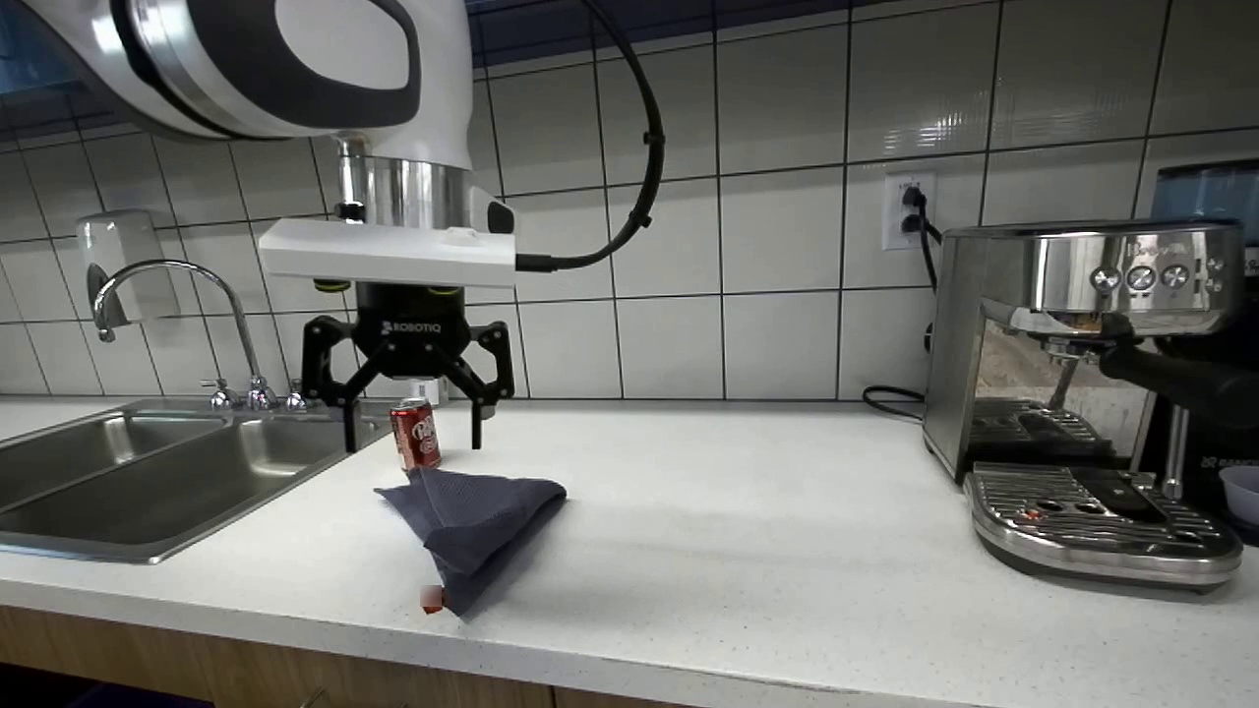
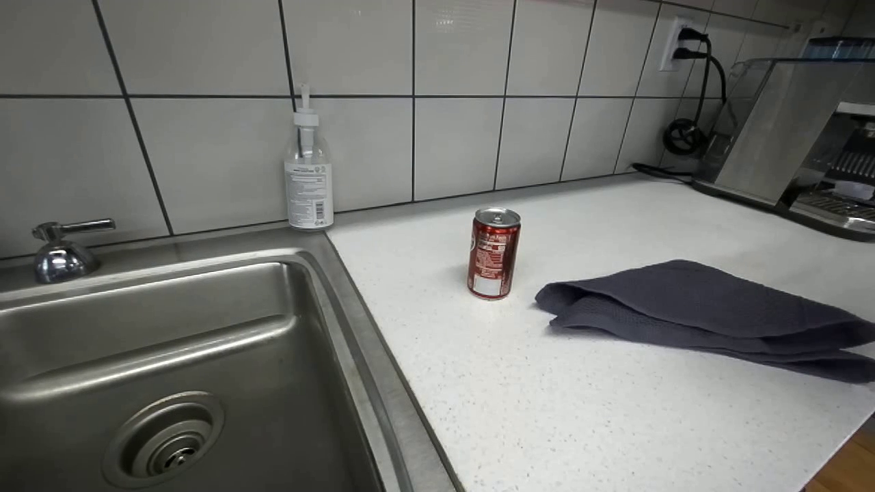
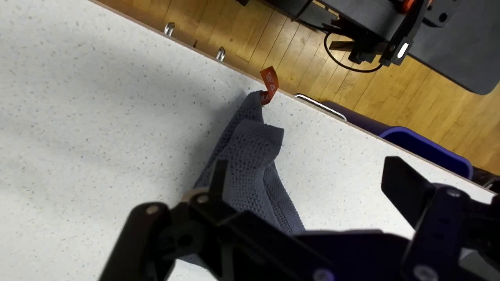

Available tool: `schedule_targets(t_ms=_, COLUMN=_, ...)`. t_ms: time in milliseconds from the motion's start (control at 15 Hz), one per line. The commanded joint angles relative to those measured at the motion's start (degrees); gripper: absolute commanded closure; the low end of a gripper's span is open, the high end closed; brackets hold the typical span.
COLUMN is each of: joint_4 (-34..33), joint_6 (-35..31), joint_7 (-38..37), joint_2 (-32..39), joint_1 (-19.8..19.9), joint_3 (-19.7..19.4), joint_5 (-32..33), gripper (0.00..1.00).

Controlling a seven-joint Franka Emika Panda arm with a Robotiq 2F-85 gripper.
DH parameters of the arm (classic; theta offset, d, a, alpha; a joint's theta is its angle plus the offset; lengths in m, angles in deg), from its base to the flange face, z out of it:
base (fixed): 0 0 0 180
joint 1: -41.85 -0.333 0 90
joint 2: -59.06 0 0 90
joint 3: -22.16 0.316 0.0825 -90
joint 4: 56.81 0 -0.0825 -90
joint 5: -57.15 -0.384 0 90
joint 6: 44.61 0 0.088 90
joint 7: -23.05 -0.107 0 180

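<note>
The pincer [image 1: 414,448] is being held by the single arm [image 1: 334,44] above the dark grey cloth [image 1: 487,521] and apart from it, with the fingers [image 3: 219,177] being spread wide and nothing being gripped between them. The cloth is being borne by the surface [image 1: 767,551] in loose folds, the sink [image 2: 171,314] being situated on one flank of the cloth and the coffee machine [image 1: 1013,383] on its other flank, well apart. The long axis of the cloth is being traced from a broad end, near the upright red can [image 2: 492,256] but not touching it, to a narrow end, where a red tag [image 3: 269,82] is being shown close to the surface's front edge. In the wrist view, this axis is being set roughly crosswise to the line between the fingers, and the tagged end is being seen beyond them. The opening is not being centred on the cloth in that view: one finger is being seen across the folds, while its opposite is being offset past the cloth's sink-side flank. The cloth is thus being judged to lie below the pincer and somewhat to one side; the exact offset is not being settled by these angles. Part of the broad end is being hidden in the wrist view by the pincer itself.
</note>
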Motion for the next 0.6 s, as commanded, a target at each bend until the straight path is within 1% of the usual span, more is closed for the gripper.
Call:
schedule_targets(t_ms=0, joint_4=1.3, joint_6=4.3, joint_7=-0.2, joint_2=-6.4, joint_1=1.4, joint_3=0.0, joint_5=1.9, gripper=0.00)
schedule_targets(t_ms=267, joint_4=1.3, joint_6=3.8, joint_7=-4.7, joint_2=-7.8, joint_1=2.9, joint_3=1.9, joint_5=5.5, gripper=0.00)
schedule_targets(t_ms=533, joint_4=0.6, joint_6=4.9, joint_7=-10.4, joint_2=-7.6, joint_1=2.5, joint_3=2.9, joint_5=7.6, gripper=0.00)
